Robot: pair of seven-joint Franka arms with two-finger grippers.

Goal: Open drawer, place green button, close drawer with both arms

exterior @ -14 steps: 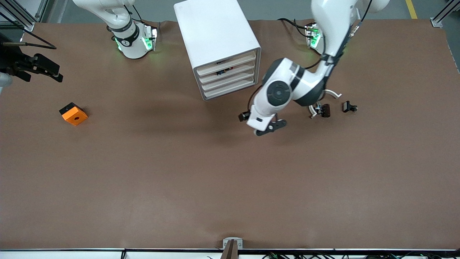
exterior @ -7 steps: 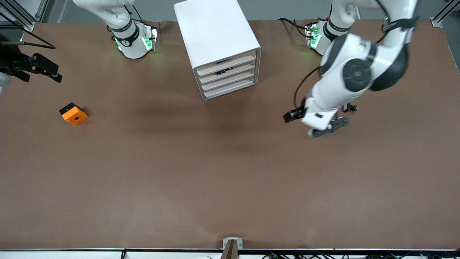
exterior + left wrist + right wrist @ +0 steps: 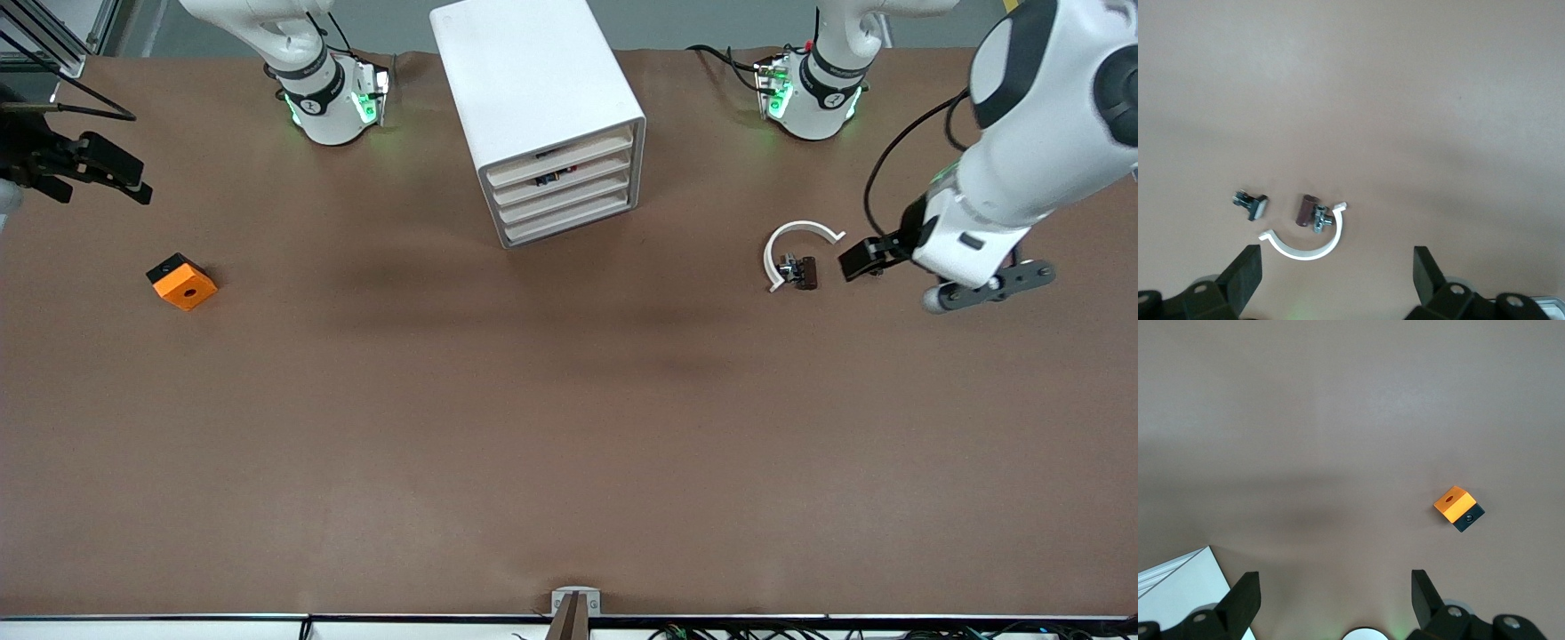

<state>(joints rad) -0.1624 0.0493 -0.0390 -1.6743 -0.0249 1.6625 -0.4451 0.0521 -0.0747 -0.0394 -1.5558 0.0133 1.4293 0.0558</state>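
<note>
- While all four fronts of the white cabinet (image 3: 524, 71) in the upper middle of the front view look flush, the drawer (image 3: 578, 171) counts as shut.
- A small dark speck with a touch of blue (image 3: 544, 180) shows at the second front from the top. It may be the button lying inside, but it is too small to be sure. No green-capped piece lies out on the worktop (image 3: 569, 427).
- The button, by its kind, would be light, hard and easy to flick away. A narrow pinch across its body should suit it best.
- The drawer is thin stiff plastic and probably slides easily. A pull is best taken at the front lip, with the light cabinet steadied by the other arm.
- The left claw (image 3: 987, 286) hangs wide and empty over the worktop at the left arm's end. It is high above a white curved strip (image 3: 1305, 247), a brown stub (image 3: 1305, 210) and a black clip (image 3: 1253, 205).
- The right claw (image 3: 93, 173) waits wide and empty at the right arm's end, above an orange block (image 3: 182, 282).
- The worktop is flat, matt brown and looks grippy.
- Room in front of the cabinet is generous.
</note>
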